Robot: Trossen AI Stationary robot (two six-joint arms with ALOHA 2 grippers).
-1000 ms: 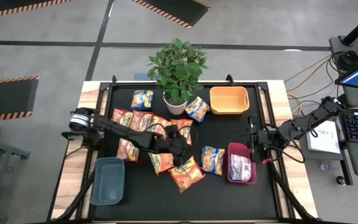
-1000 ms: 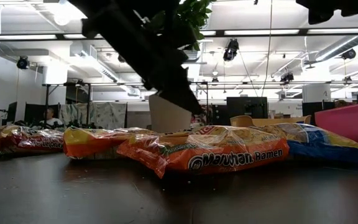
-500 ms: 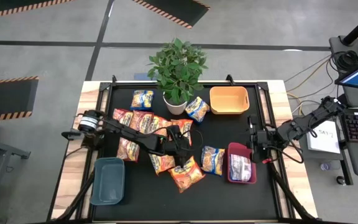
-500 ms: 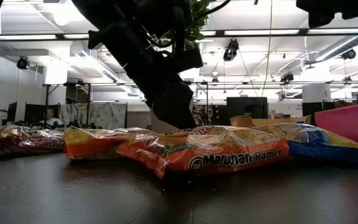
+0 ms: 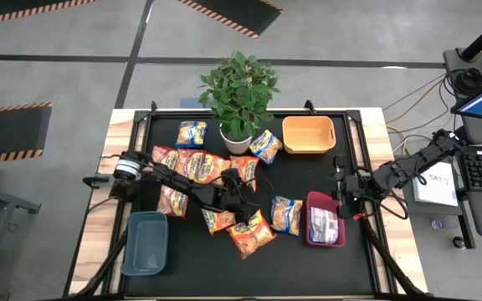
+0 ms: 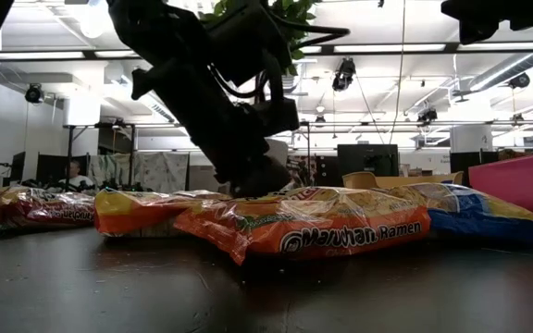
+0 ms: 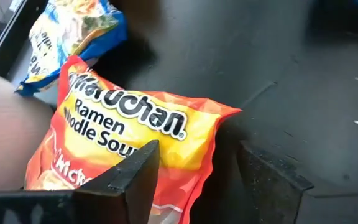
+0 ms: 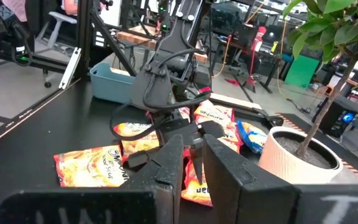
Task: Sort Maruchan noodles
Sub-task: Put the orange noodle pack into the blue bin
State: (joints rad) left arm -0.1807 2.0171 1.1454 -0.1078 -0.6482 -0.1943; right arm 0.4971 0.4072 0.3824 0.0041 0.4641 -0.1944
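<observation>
The left gripper (image 7: 194, 171) has its jaws spread, one finger (image 7: 135, 171) lying over the edge of an orange Maruchan packet (image 7: 135, 134) and the other on the bare black tabletop (image 7: 303, 99) — nothing pinched. In the high view that packet (image 5: 251, 233) lies just in front of the potted plant, a blue-and-yellow packet (image 5: 286, 214) just beside it and a red bin (image 5: 325, 220) further right. More packets (image 5: 192, 164) cluster by the potted plant (image 5: 238, 92). The right gripper (image 5: 341, 198) waits beside the red bin, jaws nearly pressed together — empty.
</observation>
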